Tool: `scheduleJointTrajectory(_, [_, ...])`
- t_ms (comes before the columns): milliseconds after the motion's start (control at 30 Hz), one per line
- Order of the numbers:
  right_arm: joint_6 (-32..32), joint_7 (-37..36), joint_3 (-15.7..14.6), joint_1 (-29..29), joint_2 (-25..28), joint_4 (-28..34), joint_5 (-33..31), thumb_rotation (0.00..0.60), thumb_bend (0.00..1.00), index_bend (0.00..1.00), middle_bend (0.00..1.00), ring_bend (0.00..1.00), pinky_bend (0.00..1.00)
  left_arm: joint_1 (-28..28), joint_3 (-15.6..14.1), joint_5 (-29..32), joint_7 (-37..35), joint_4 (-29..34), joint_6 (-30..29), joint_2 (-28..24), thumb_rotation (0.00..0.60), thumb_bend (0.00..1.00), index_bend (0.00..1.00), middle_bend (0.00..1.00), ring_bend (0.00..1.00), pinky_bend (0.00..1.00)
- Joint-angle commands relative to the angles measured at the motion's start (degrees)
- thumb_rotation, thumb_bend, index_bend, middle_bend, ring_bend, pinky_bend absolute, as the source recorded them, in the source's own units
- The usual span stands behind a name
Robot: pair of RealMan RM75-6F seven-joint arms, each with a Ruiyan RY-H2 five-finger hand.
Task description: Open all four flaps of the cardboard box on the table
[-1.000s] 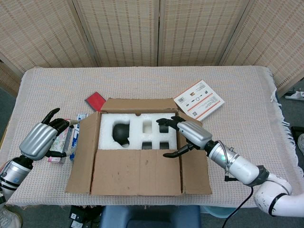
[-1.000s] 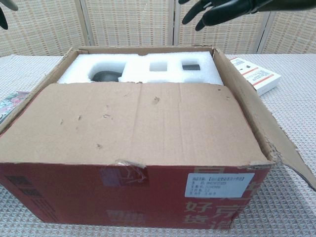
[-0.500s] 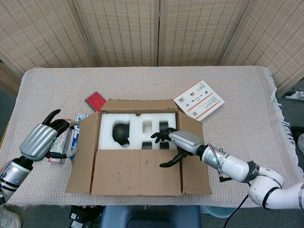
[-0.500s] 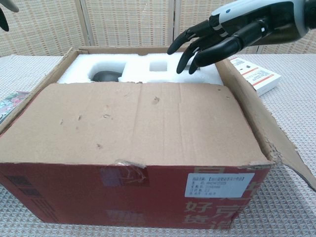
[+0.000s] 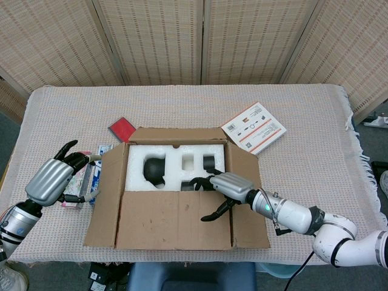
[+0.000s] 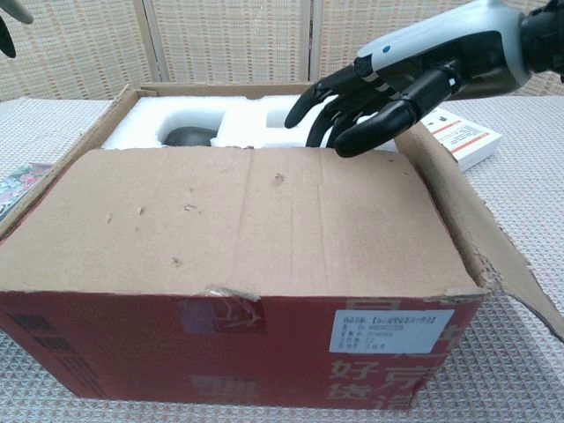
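Observation:
The cardboard box (image 5: 176, 200) sits at the table's near middle. Its left flap (image 5: 108, 194) and right flap (image 5: 247, 203) are folded outward, and the far flap (image 5: 176, 132) is folded outward too. The near flap (image 6: 238, 220) lies flat over the near half of the top. White foam (image 5: 176, 162) with a black object (image 5: 151, 171) shows in the open half. My right hand (image 5: 221, 187) hovers with fingers spread at the near flap's free edge, right of centre, holding nothing; the chest view shows this right hand (image 6: 397, 79) just above that edge. My left hand (image 5: 53, 176) is open, left of the box.
A red card (image 5: 121, 128) lies beyond the box's left corner. A flat white box (image 5: 253, 128) lies beyond its right corner. Small packets (image 5: 88, 182) lie between my left hand and the left flap. A woven screen (image 5: 200, 36) stands behind the table.
My right hand has moved toward me and lower, from above the foam to the near flap's free edge. The left hand and the flaps have not moved.

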State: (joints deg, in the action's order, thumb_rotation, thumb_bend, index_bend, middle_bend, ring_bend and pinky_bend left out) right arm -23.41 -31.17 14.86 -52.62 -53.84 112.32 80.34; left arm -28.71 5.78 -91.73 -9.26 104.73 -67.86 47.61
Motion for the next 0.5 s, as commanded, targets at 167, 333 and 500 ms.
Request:
scheduleJointTrajectory(167, [-4.1,-8.25,0.5,2.53,1.63,2.37,2.69,0.326,0.05,0.13,0.27,0.22,0.0,-0.12,0.07,0.29,0.06,-0.17,0.3,0.05,0.227,0.27,0.24,0.37,0.29,0.0])
scheduleJointTrajectory(333, [-9.02,-21.24,0.17,4.89,3.5,3.03,8.86,0.325,0.05,0.13,0.27,0.23,0.0,-0.41,0.26,0.42,0.41,0.04,0.62,0.1,0.225,0.27,0.24,0.37,0.29,0.0])
scheduleJointTrajectory(500, [-17.16,-44.62,-3.41,5.57,4.39,0.83,19.27,0.32,0.05,0.13,0.28,0.24,0.0,-0.8,0.47,0.51,0.94,0.46,1.02,0.19,0.227,0.27,0.24,0.37,0.29,0.0])
